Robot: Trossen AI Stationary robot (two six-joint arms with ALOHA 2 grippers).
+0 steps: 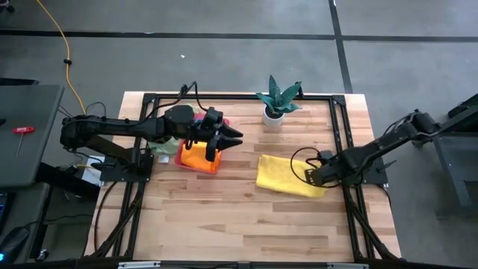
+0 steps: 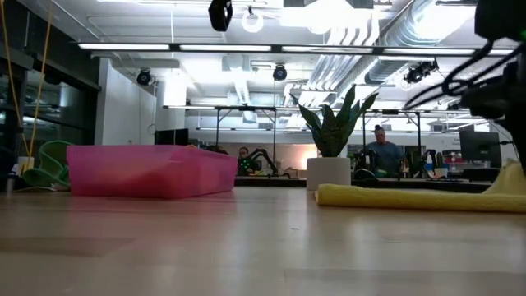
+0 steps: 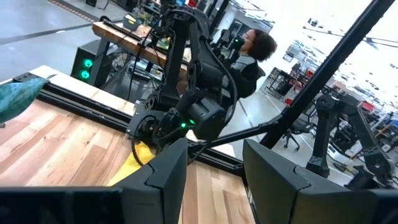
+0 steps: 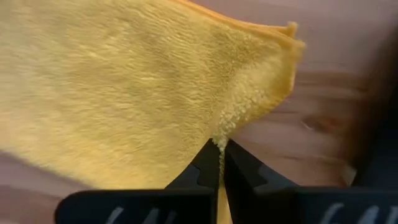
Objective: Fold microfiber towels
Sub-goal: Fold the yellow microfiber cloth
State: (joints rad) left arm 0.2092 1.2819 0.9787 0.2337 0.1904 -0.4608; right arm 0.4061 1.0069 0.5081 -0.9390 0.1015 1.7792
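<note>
A folded yellow towel (image 1: 287,175) lies on the table right of centre, and my right gripper (image 1: 321,178) is shut on its right edge. An orange towel (image 1: 198,157) lies in the pink tray (image 1: 181,158) left of centre. A pale green towel (image 1: 164,146) rests beside the tray's left side, partly under the left arm. My left gripper (image 1: 224,138) hovers level above the tray, pointing toward the table's right. It is open, with nothing between its fingers (image 3: 168,174). My right gripper pinches the yellow towel's right edge (image 4: 227,121) between its two fingers (image 4: 208,158), which come from above and point down. Several layers show at the nearby corner (image 4: 287,34). That end (image 2: 509,177) is raised a little, while the remainder lies flat on the table.
A potted plant (image 1: 278,101) stands at the far edge, centre right. Black frame rails (image 1: 351,134) run along the table's sides. Bare wood (image 1: 239,224) stretches along the near half. A person (image 2: 382,152) sits in the room beyond.
</note>
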